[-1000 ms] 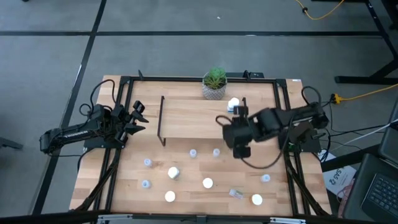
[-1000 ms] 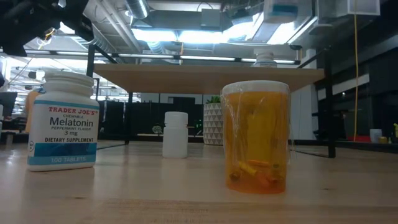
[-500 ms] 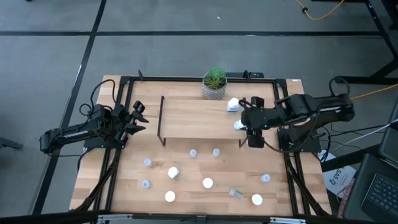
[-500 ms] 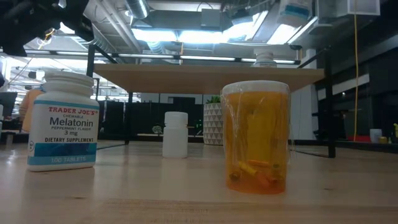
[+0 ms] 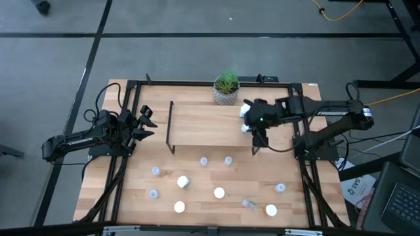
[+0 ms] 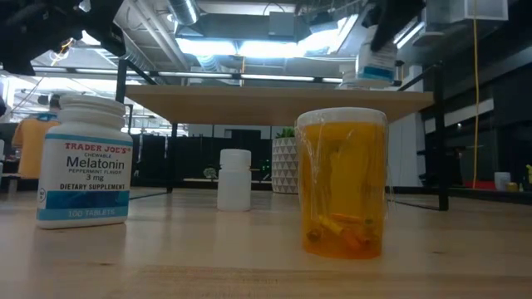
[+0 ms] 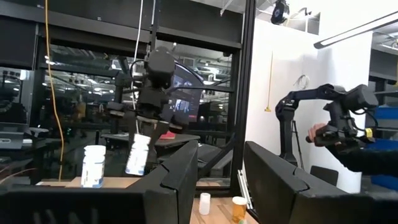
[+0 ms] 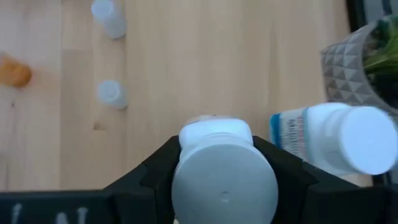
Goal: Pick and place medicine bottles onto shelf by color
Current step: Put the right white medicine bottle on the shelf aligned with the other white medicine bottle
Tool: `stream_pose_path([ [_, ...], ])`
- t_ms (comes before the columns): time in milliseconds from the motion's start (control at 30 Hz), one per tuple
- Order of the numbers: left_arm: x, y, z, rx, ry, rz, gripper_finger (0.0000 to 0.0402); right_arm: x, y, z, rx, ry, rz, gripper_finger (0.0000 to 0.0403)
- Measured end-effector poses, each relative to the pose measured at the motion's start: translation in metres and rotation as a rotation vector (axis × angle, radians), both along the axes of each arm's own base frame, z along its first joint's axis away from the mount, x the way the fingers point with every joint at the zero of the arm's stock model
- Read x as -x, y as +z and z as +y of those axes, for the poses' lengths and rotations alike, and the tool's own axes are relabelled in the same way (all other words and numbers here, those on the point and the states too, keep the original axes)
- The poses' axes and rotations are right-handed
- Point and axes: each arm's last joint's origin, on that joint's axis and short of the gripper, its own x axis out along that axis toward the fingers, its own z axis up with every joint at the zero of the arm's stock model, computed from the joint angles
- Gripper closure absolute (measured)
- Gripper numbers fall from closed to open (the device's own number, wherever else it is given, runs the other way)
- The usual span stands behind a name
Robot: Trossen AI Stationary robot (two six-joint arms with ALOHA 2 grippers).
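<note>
Right gripper (image 5: 254, 122) clamps a white bottle (image 8: 221, 163) above the shelf (image 5: 203, 124), at its end nearest the potted plant (image 5: 226, 87). A second white bottle (image 8: 336, 138) stands on the shelf just beside it. Orange bottle (image 6: 342, 183) on the table holds orange pills. Left gripper (image 5: 141, 124) off the shelf's far end, fingers parted, empty.

In the right wrist view the held white bottle (image 8: 224, 177) is cut off by the picture's edge, and its wide cap hides its body and label. From above, the right pincer (image 5: 252, 121) covers that bottle almost entirely. In the low view the orange bottle (image 6: 343, 183) blocks part of the shelf (image 6: 274, 102), and the small bottles (image 5: 203, 160) on the desk (image 5: 138, 196) are too small to tell colours
</note>
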Motion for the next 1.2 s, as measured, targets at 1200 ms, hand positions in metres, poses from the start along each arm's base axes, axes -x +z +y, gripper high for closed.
stream_pose_path([
  [1200, 0.0, 0.0, 0.0, 0.0, 0.0, 0.001, 0.0278, -0.016, -0.01, -0.019, -0.06, -0.054, 0.04, 0.0147],
])
